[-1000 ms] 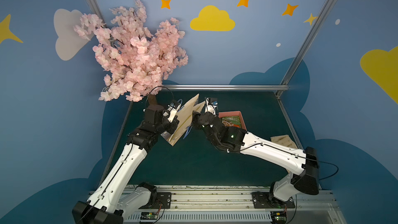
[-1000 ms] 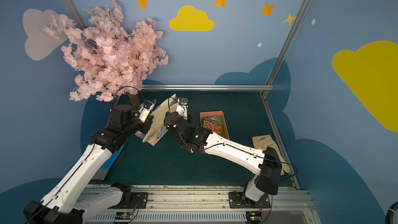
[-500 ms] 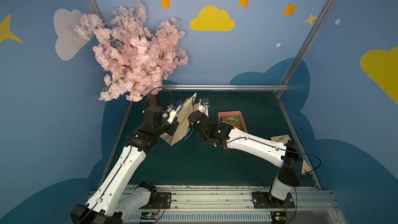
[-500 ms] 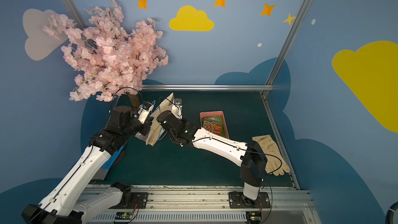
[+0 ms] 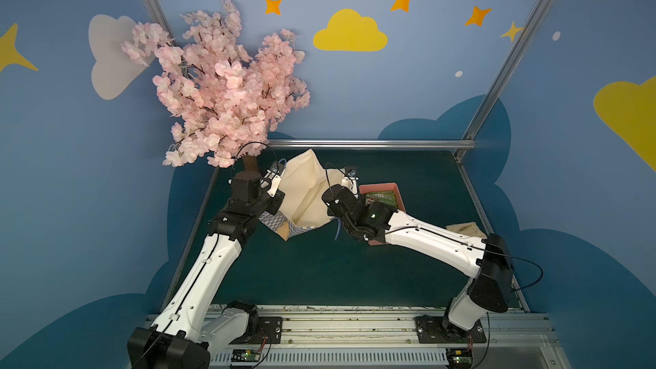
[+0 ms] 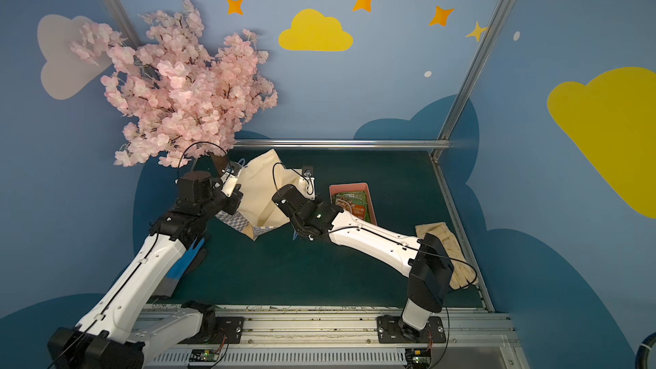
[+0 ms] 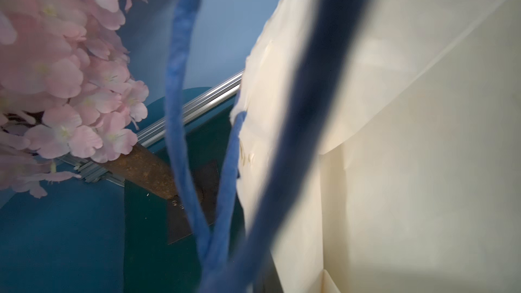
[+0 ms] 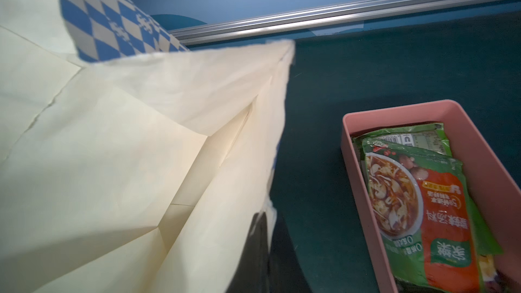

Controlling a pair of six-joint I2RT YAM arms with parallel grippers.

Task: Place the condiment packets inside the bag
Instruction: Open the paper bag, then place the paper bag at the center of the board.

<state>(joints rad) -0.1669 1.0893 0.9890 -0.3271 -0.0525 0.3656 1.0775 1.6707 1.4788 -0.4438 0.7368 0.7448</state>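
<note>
fingers on both my grippers are pinched right down. the left gripper (image 5: 277, 172) is clamped at one side of the bag (image 5: 305, 189), at the rim by the blue cord handle (image 7: 176, 94); whether it has paper, cord or both i cannot tell. the right gripper (image 5: 346, 181) looks closed on the opposite rim.

the bag comes first as the biggest thing. it hangs between my two arms towards the back of the table (image 5: 355, 271), tilted, mouth spread, cream inside showing. i judge it light, thin paper, stiff only along its creases. it would likely fold shut if either side is let go, and might tear if i pull the rims apart hard.

the pink tray (image 8: 394, 108) sits just beside it on my right.

the condiment packets (image 8: 417, 207) lie stacked flat in that tray, none in the bag yet. glossy foil, so probably slippery and floppy. i would pinch the top one by a sealed edge rather than its slick face.
</note>
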